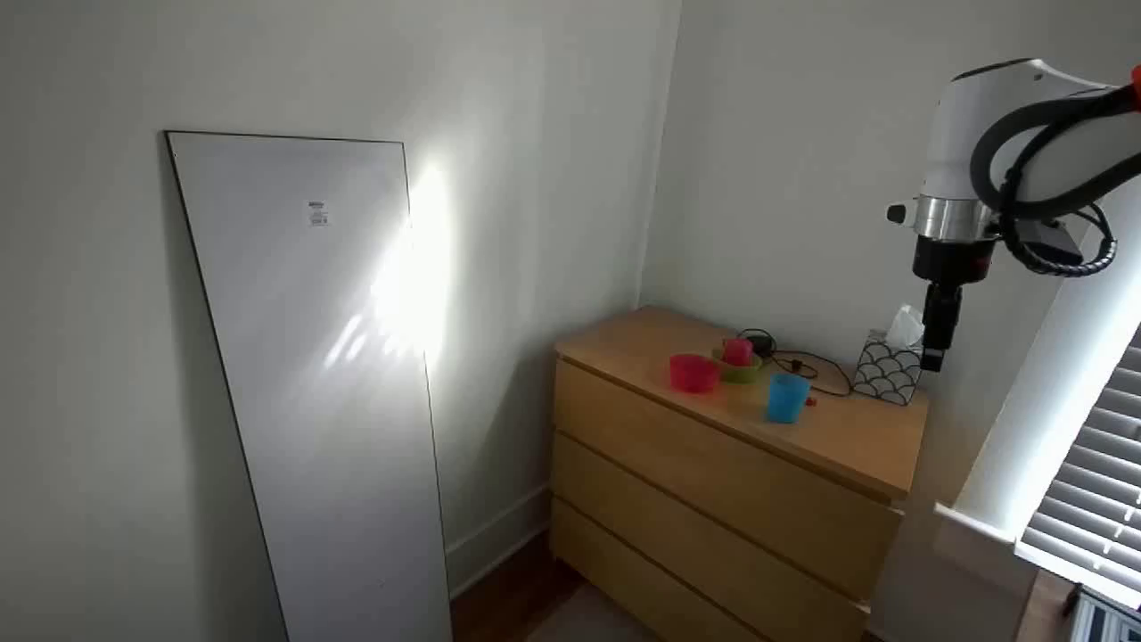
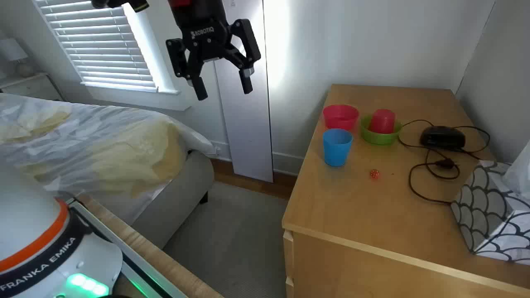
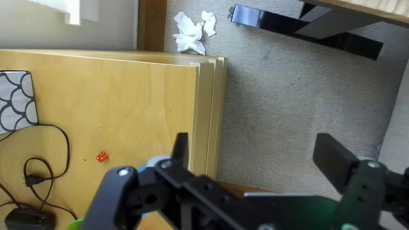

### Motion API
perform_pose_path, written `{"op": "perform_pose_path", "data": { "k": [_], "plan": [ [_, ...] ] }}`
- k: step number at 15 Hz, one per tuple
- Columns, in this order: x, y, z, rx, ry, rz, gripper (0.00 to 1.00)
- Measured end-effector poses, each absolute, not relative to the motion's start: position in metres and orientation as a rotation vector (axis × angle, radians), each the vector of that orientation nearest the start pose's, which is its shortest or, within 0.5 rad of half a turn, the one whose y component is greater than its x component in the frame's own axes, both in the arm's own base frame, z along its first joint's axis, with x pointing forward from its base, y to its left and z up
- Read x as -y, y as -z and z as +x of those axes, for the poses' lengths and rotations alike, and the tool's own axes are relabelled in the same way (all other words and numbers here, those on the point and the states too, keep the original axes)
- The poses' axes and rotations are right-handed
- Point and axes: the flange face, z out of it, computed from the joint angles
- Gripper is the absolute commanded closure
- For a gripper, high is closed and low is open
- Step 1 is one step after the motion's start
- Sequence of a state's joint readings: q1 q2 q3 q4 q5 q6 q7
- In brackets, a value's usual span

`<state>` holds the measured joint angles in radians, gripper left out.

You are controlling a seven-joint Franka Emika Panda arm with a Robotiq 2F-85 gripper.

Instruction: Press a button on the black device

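I'd call this the approach, gripper [image 2: 224, 92] spread and empty, so next it's gotta get over the black device [image 2: 442, 138] near the green bowl [image 2: 374, 138] on the dresser [image 2: 343, 211] and press, though I can't make out a button.

A boxy black device [image 2: 442, 138] matches the small black plug [image 3: 34, 180] in tone. The two-fingered black end effector [image 2: 223, 86] carries white lettering [image 2: 202, 32]. The flat, honey-tan wooden surface [image 2: 348, 219] shows faint grain. There are a round pinkish-red bowl [image 2: 340, 123], a shallow lime-green bowl [image 2: 374, 139], a rounded pinkish-red cup [image 2: 382, 121] and a tapered sky-blue cup [image 2: 337, 149]. A small red die [image 3: 102, 157] is dotted white. The boxy grey-and-white tissue carton [image 2: 482, 207] wears dark overlapping scallops. The rounded white arm base [image 2: 25, 213] is ringed in orange and black, its lights [image 2: 87, 284] green.
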<state>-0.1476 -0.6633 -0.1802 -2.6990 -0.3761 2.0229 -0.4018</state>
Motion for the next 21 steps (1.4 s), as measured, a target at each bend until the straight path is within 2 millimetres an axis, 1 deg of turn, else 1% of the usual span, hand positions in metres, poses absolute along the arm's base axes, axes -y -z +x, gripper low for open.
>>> {"op": "perform_pose_path", "data": {
  "k": [8,10,12,14,16,19,21],
  "plan": [
    [0.128,-0.425,0.318,0.469,-0.144,-3.313,0.00],
    [0.139,-0.436,0.323,0.445,-0.103,-3.312,0.00],
    [0.167,-0.455,0.333,0.403,-0.032,-3.302,0.00],
    [0.205,-0.477,0.348,0.341,0.052,-3.295,0.00],
    [0.239,-0.494,0.367,0.278,0.115,-3.277,0.00],
    [0.281,-0.508,0.407,0.198,0.203,-3.263,0.00],
    [0.300,-0.509,0.438,0.179,0.233,-3.254,0.00]
  ]
}}
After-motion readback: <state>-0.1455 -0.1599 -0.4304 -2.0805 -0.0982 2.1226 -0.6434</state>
